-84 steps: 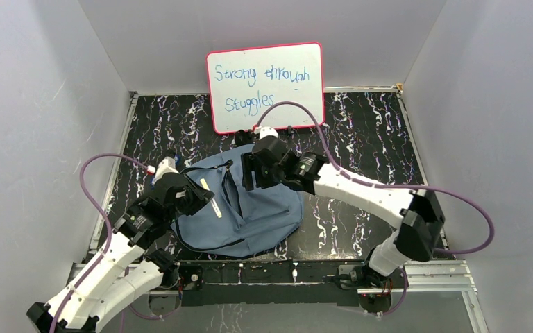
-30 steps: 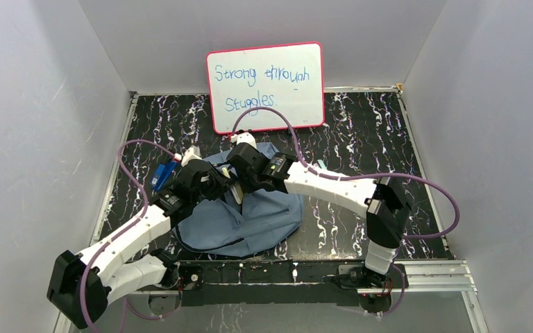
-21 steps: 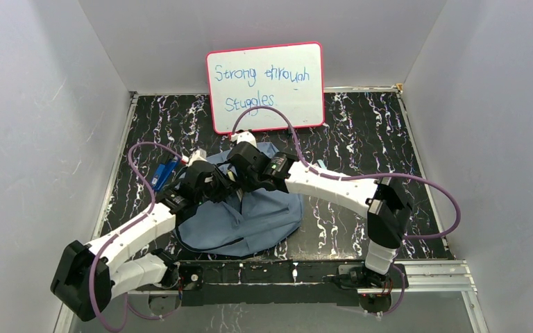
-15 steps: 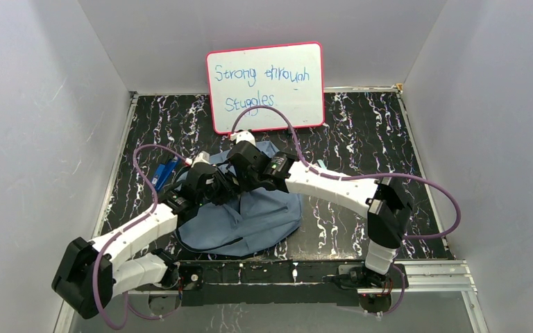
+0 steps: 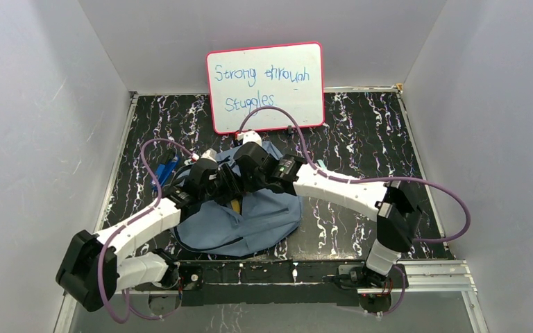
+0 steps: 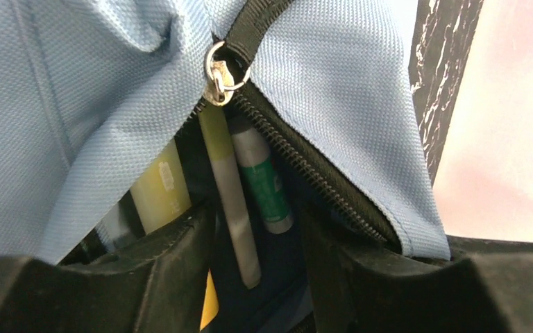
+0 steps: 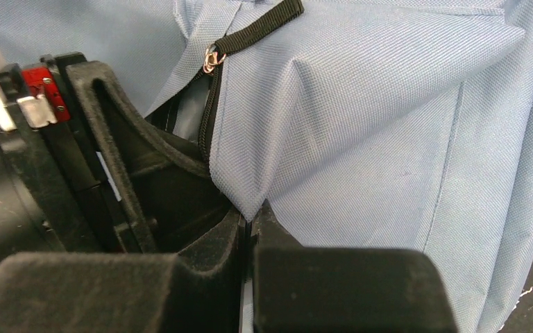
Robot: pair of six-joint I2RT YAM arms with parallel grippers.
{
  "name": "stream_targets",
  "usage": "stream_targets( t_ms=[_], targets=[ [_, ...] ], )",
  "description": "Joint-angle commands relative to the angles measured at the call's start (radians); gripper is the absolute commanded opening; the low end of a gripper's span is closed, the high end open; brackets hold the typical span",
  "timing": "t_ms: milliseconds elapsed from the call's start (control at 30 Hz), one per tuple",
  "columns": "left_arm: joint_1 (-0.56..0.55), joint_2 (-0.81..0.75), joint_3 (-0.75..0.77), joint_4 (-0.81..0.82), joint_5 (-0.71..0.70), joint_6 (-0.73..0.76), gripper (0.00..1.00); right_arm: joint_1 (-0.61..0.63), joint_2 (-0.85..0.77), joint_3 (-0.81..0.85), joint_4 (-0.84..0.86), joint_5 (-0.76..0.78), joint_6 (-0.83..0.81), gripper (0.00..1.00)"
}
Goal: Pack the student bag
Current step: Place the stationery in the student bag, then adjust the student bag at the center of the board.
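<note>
Student bag (image 5: 250, 223) lies flat on table (image 5: 361, 132), toward near edge. Right gripper (image 7: 250, 220) clamped on a fold of its fabric beside the opening. Left gripper (image 6: 253, 243) at the opening, jaws apart; pens (image 6: 234, 201) inside.

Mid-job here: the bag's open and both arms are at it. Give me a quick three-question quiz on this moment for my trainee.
1. True or false: the right pincer is clamped on the student bag's fabric edge.
2. What shows inside the bag's opening in the left wrist view? A) a folded book B) slim pen-like sticks C) nothing
3. What stands at the far edge of the table, behind the bag?
Key: 1 true. 2 B: a green-labelled stick, an olive stick and a yellow stick. 3 the pink-framed whiteboard.
</note>
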Motion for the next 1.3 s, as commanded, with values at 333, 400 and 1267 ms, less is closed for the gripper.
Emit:
stream_targets(
  t_ms=[333,400,1267],
  targets=[
    [-0.006,-0.268,0.161,-0.334,-0.122,0.067,0.54,0.004,-0.098,-0.037,0.118,-0.009,0.031,0.00],
    [-0.006,-0.301,0.175,-0.388,-0.155,0.077,0.53,0.002,-0.101,-0.043,0.116,-0.010,0.032,0.00],
    [-0.006,-0.248,0.061,-0.471,-0.239,0.131,0.52,0.002,-0.107,-0.093,0.160,-0.135,0.006,0.01]
  ],
)
